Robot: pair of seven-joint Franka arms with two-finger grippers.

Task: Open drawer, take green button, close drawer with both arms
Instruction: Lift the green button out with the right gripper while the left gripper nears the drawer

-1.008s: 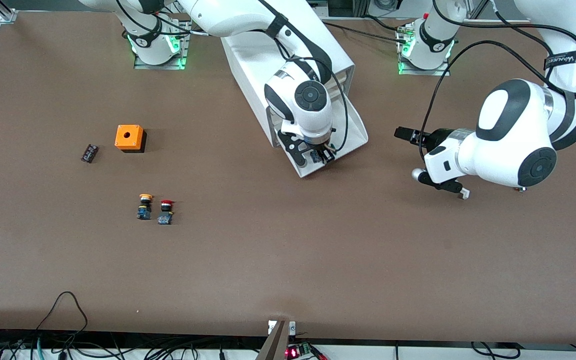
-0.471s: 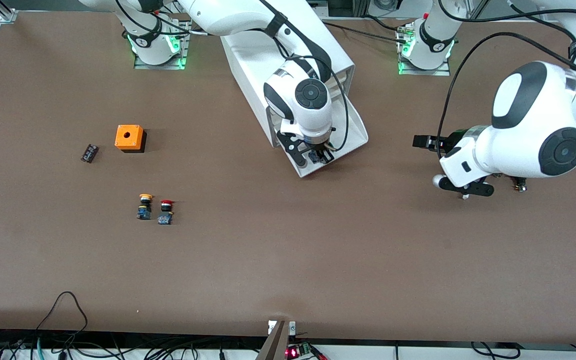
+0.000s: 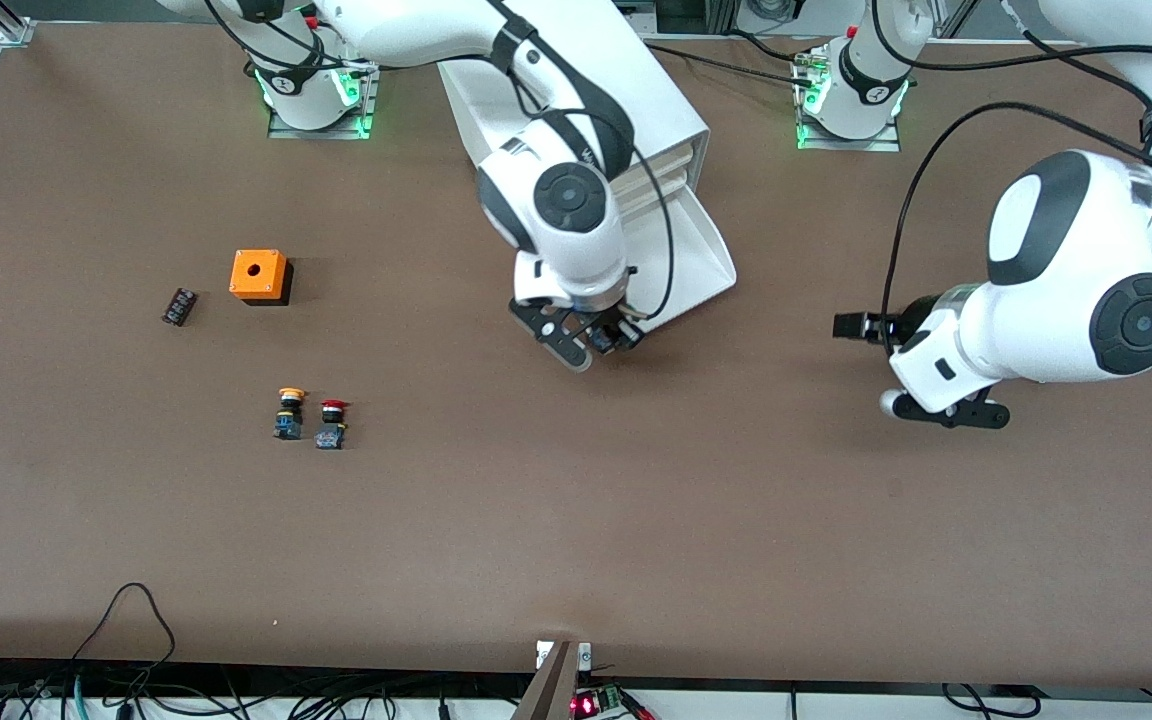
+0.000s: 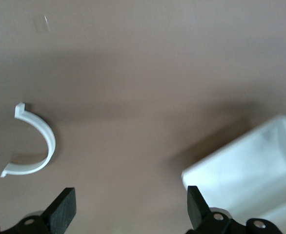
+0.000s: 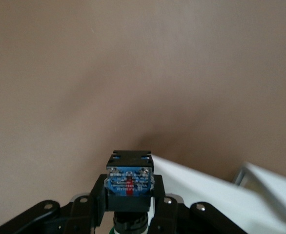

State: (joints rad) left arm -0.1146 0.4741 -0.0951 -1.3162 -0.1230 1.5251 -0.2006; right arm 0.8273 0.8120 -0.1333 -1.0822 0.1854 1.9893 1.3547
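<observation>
The white cabinet point(image 3: 661, 105) stands at the middle back of the table with its lowest drawer point(image 3: 701, 262) pulled out toward the front camera. My right gripper point(image 3: 608, 335) hangs just off the drawer's front corner and is shut on the button point(image 3: 602, 343). In the right wrist view the button's blue contact block point(image 5: 130, 179) sits between the fingers point(image 5: 96, 195), a sliver of green cap shows below it, and the drawer's edge point(image 5: 196, 187) lies beside it. My left gripper point(image 3: 854, 325) is open over bare table toward the left arm's end, with nothing between its fingers point(image 4: 65, 209).
An orange box with a hole point(image 3: 259, 275) and a small dark part point(image 3: 179, 306) lie toward the right arm's end. A yellow-capped button point(image 3: 288, 412) and a red-capped button point(image 3: 332, 423) stand nearer the front camera. A white curved piece point(image 4: 41, 146) shows in the left wrist view.
My right gripper closed on the button and lifted it out of the drawer, moving toward the right arm's end. My left arm drew away from the drawer, toward the front camera.
</observation>
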